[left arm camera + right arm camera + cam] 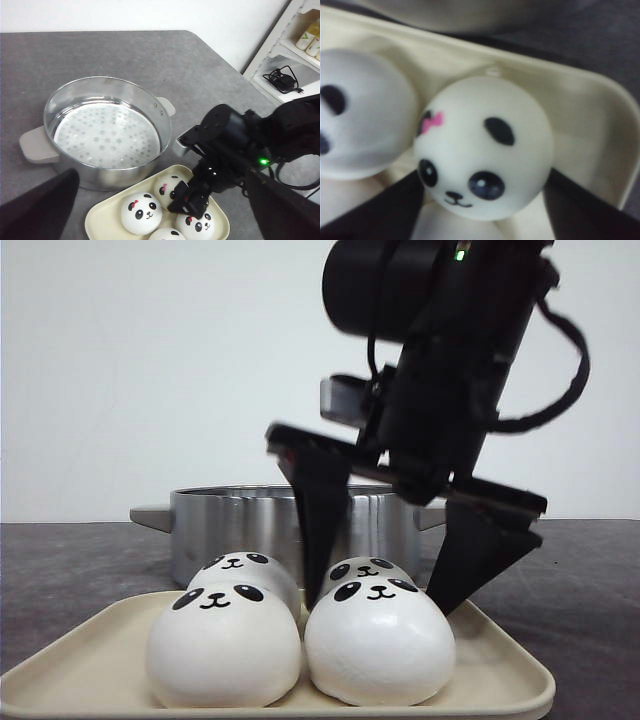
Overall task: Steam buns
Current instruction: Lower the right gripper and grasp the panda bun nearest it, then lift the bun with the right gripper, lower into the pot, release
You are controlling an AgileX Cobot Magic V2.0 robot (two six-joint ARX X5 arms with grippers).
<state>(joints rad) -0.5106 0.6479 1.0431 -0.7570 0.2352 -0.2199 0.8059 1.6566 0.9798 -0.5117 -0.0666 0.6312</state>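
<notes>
Buns (379,640) on tray (500,660), lower frame; pot (230,520) behind. Your right gripper (385,595) spread wide, straddling right-back bun. Left gripper: open.

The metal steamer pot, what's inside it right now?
Inside the steamer pot only a white perforated steaming plate shows, with no buns on it. All four buns sit on the cream tray. Anything beneath the plate is covered.
</notes>
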